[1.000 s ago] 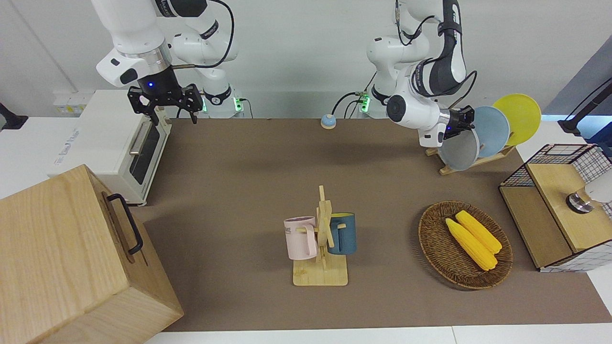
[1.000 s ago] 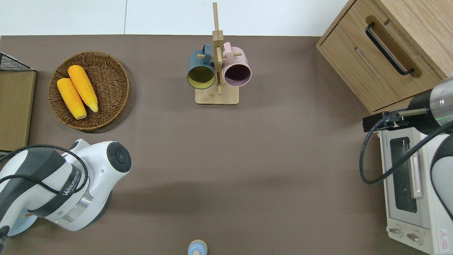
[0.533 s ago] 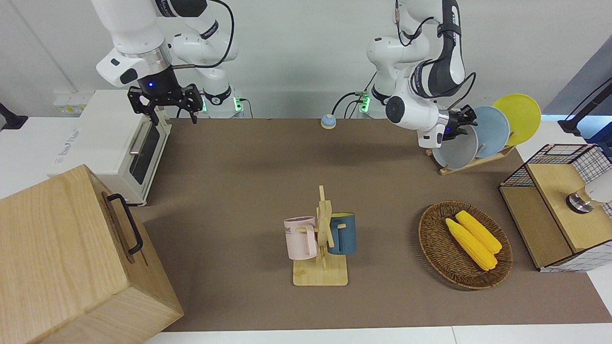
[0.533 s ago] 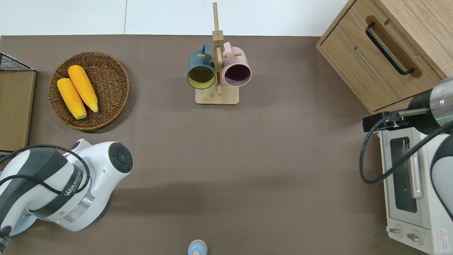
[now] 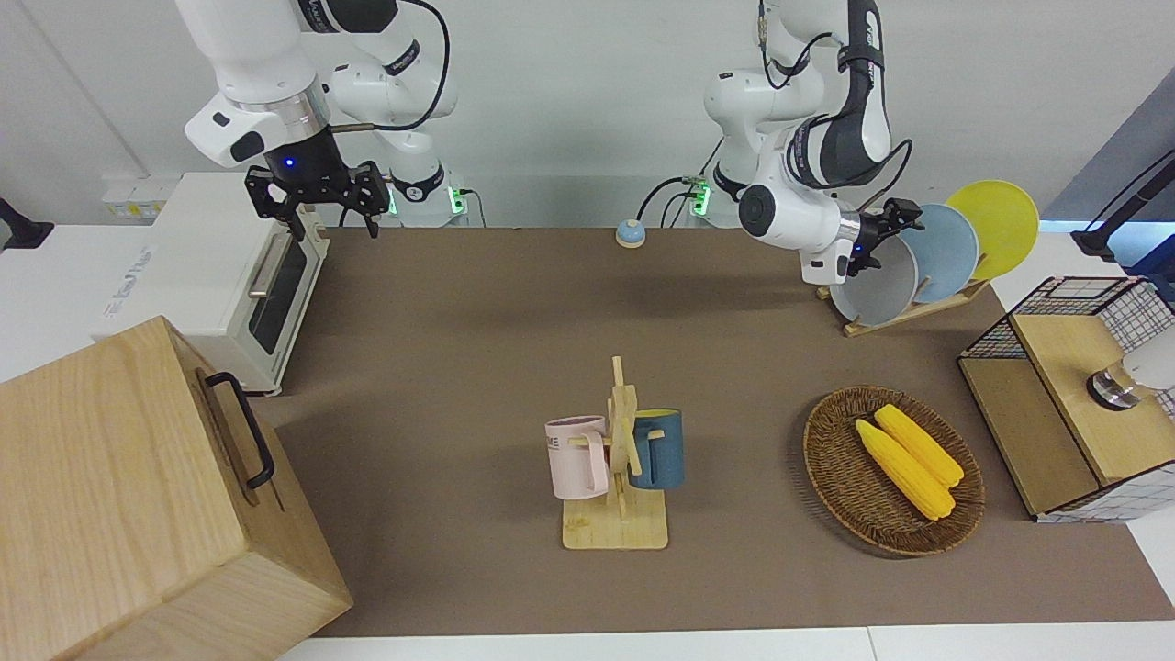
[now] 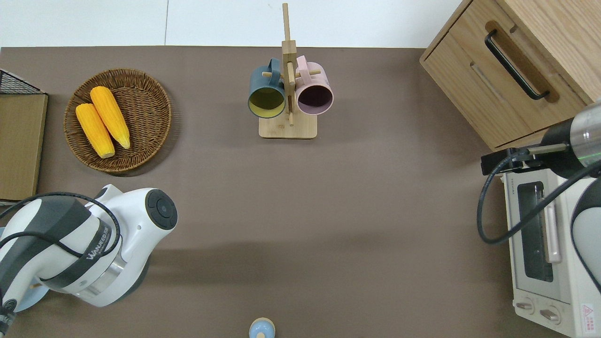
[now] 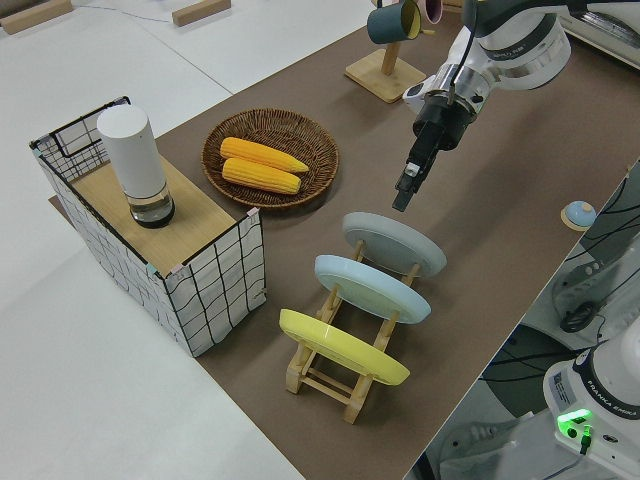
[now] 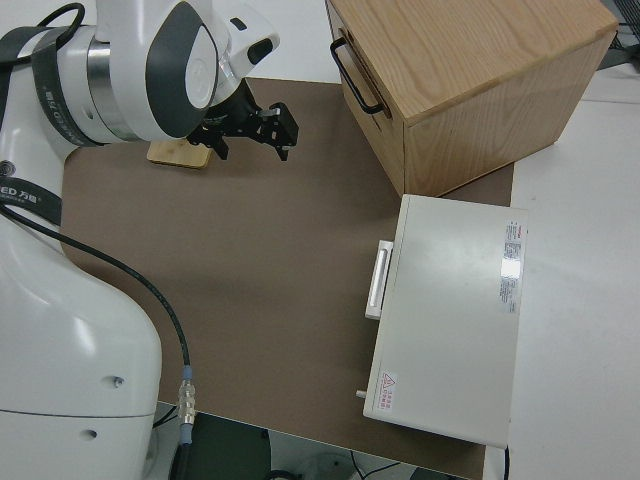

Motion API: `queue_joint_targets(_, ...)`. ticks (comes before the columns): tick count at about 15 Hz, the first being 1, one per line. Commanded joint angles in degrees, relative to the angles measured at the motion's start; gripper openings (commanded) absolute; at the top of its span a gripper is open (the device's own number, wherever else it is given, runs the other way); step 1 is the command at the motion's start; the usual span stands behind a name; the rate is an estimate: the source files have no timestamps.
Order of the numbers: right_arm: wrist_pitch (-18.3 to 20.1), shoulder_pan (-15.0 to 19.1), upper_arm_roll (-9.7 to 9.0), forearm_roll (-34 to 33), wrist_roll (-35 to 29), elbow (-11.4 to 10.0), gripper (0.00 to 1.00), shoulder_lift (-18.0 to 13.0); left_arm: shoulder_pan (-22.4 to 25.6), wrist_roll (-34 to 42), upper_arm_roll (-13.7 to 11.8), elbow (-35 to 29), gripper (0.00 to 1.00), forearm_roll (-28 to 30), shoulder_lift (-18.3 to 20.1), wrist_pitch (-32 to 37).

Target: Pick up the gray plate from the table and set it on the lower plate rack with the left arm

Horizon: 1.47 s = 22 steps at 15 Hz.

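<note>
The gray plate leans in the lowest slot of the lower plate rack, at the left arm's end of the table. My left gripper hangs open just above the plate's upper rim, apart from it, with nothing between its fingers. In the overhead view the left arm covers the rack and plates. The right arm is parked, its gripper open.
A light blue plate and a yellow plate fill the rack's higher slots. A wicker basket with two corn cobs, a wire-sided box, a mug tree, a toaster oven and a wooden cabinet stand around.
My left gripper let go of the gray plate, which now rests in the rack, and still hangs just by its rim. The right arm has not moved.
</note>
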<state>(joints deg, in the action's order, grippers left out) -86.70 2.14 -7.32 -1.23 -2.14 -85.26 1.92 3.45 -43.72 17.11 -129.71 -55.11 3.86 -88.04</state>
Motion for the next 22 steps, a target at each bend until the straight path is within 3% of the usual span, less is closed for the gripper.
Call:
queue_joint_targets(1,0.92,1.28,-1.2,-0.17,-0.76,1.23,0.983,0.55,-0.2,-0.05,0.2,0.85,1.0,-0.09,0.18,-0.47)
queue_joint_targets(8,0.92,1.28,-1.2,-0.17,-0.76,1.14,0.983,0.55,-0.11,3.29,0.2,16.13,1.0,11.23,-3.24,-0.47)
queue_joint_targets(11,0.92,1.28,-1.2,-0.17,-0.76,1.23,0.983,0.55,0.33,6.53,0.03,23.52,1.0,19.13,-4.04,-0.47)
queue_joint_targets(16,0.92,1.28,-1.2,-0.17,-0.76,1.14,0.983,0.55,0.51,8.73,-0.77,30.2,1.0,31.96,-3.69,-0.47)
queue_joint_targets(22,0.92,1.28,-1.2,-0.17,-0.76,1.23,0.983,0.55,0.86,25.59,-1.2,33.64,1.0,42.26,-3.07,-0.03)
